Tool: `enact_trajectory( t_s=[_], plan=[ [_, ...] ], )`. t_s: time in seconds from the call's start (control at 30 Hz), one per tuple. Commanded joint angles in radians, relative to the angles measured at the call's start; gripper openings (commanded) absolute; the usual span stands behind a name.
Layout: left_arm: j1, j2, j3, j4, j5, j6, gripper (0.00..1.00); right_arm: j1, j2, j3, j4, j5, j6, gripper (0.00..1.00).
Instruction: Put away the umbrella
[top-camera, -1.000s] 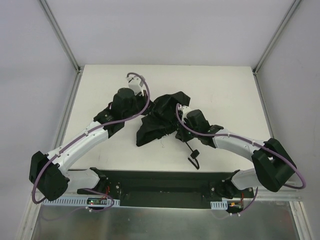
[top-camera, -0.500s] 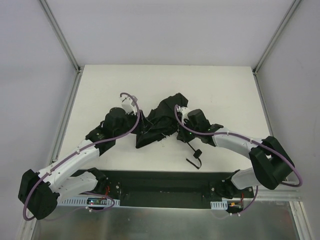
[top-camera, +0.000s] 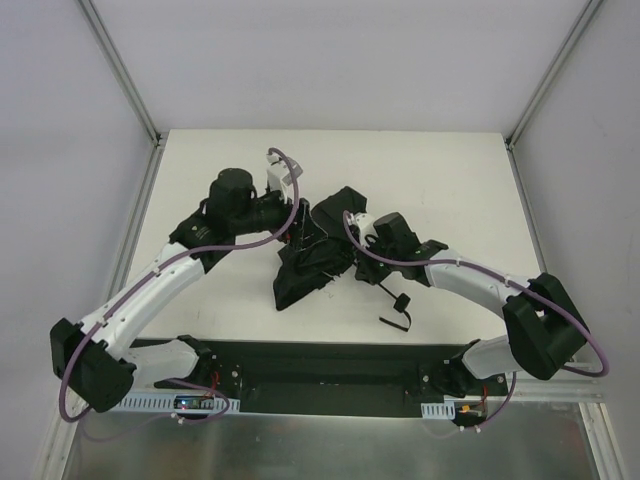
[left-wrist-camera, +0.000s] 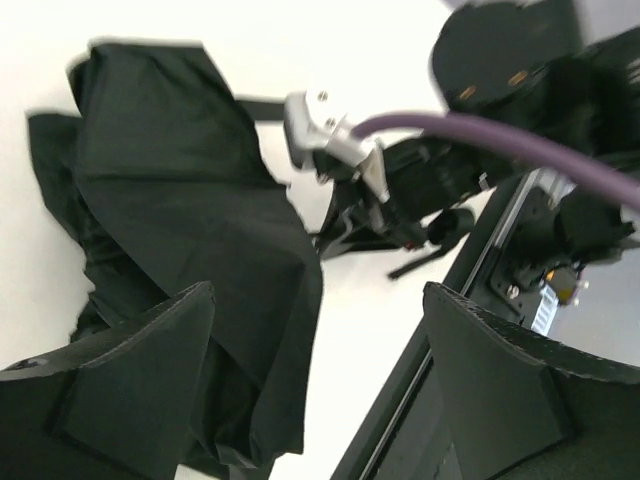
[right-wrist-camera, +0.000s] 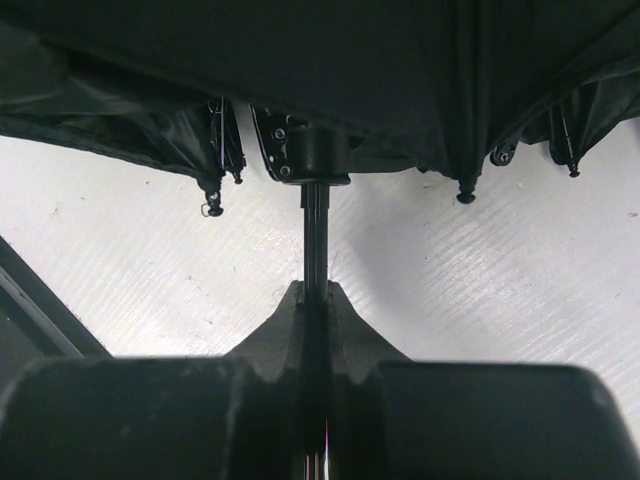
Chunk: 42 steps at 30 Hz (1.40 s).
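The umbrella (top-camera: 310, 262) lies half-collapsed mid-table, its black fabric crumpled. A thin shaft runs from it toward the near right and ends at the small knob handle (top-camera: 402, 304), with the cord beside it. My right gripper (top-camera: 368, 262) is shut on that shaft. In the right wrist view its fingertips (right-wrist-camera: 315, 298) pinch the rod just below the hub (right-wrist-camera: 312, 152). My left gripper (top-camera: 300, 228) hovers over the fabric's left edge, jaws wide open (left-wrist-camera: 315, 350) with nothing held. Beneath it is umbrella fabric (left-wrist-camera: 180, 200).
The white table (top-camera: 450, 180) is boxed in by grey walls and metal corner posts (top-camera: 135, 100). A black base plate (top-camera: 330, 365) carrying both arm mounts runs along the near edge. It shows in the left wrist view as a dark rail (left-wrist-camera: 400, 430).
My left gripper has opened and let go of the fabric. It dipped toward the near left, then swung back up to the far side. The handle shifted slightly right.
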Motion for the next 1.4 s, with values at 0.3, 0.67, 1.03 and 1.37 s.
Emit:
enact_trajectory(
  t_s=[0.3, 0.67, 1.03, 1.37],
  plan=[
    [-0.018, 0.061, -0.165, -0.132, -0.158, 0.014, 0.0, -0.013, 0.001, 0.032, 0.074, 0.005, 0.109, 0.0],
    [-0.015, -0.024, -0.55, 0.046, -0.282, -0.271, 0.0, 0.045, 0.151, -0.036, 0.274, 0.131, 0.419, 0.0],
    [0.049, -0.053, -0.277, -0.291, -0.221, -0.31, 0.59, 0.06, 0.123, -0.039, 0.245, 0.132, 0.388, 0.0],
    [0.077, -0.085, -0.067, -0.279, -0.044, -0.475, 0.56, 0.059, 0.094, -0.027, 0.214, 0.145, 0.37, 0.0]
  ],
)
